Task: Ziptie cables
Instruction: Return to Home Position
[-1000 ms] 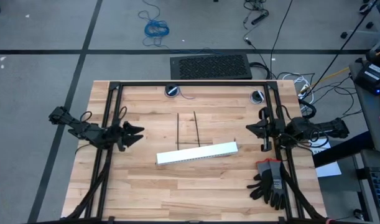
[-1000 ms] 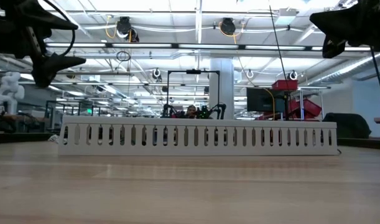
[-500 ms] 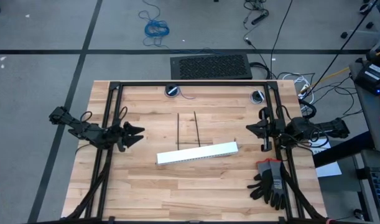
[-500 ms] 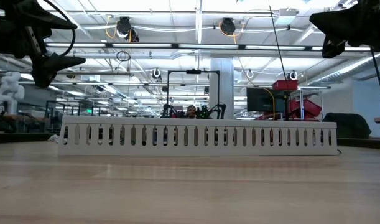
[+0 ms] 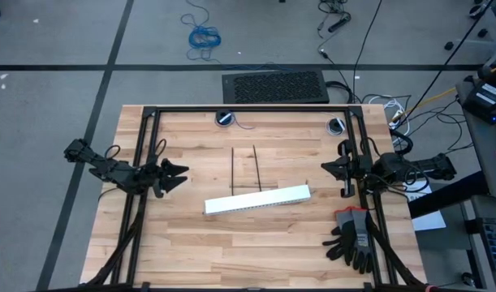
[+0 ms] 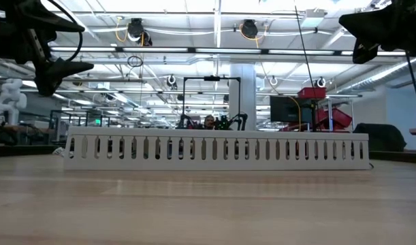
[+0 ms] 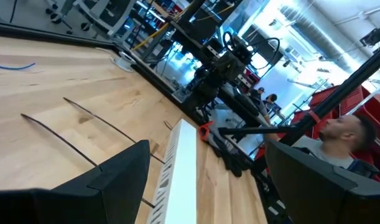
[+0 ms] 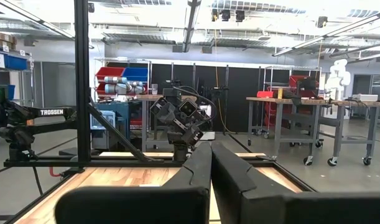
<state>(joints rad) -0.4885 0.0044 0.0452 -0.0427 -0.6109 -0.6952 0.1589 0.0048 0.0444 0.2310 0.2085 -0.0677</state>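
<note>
The arms hang at either side of the table: the left gripper is spread wide, the right gripper pinched together, empty. Two zipties lie parallel mid-table (nobody touching them), their ends reaching the white duct.

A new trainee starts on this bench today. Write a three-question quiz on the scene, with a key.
1. True or false: the left claw and the right claw both hang clear of the white duct.
2. Fill in: ____ black zipties lie side by side.
3. The black gloves lie nearest to: A) the left claw; B) the right claw; C) the zipties.
Key: 1 true; 2 two; 3 B.
</note>
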